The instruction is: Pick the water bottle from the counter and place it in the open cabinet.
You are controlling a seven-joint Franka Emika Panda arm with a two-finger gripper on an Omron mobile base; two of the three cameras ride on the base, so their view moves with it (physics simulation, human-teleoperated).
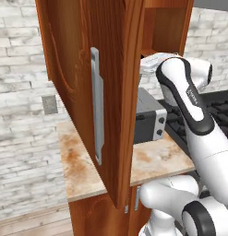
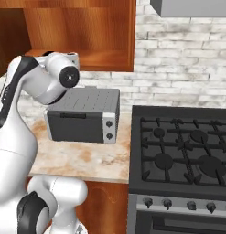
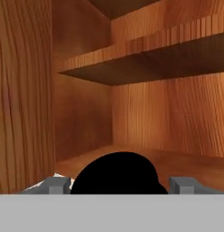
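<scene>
The bottle is being held between the two grey fingers, its round black cap seen end-on, with the fingers clamped on either side of it. It is being carried inside the cabinet, above the bare, smooth-grained wooden shelf. No writing is being shown.

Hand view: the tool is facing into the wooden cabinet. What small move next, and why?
Probably ease forward and down, then release. The black-capped grey water bottle sits between the tool's fingertips, facing the reddish-brown open cabinet's bare bottom shelf, seemingly just short of its front edge.
</scene>
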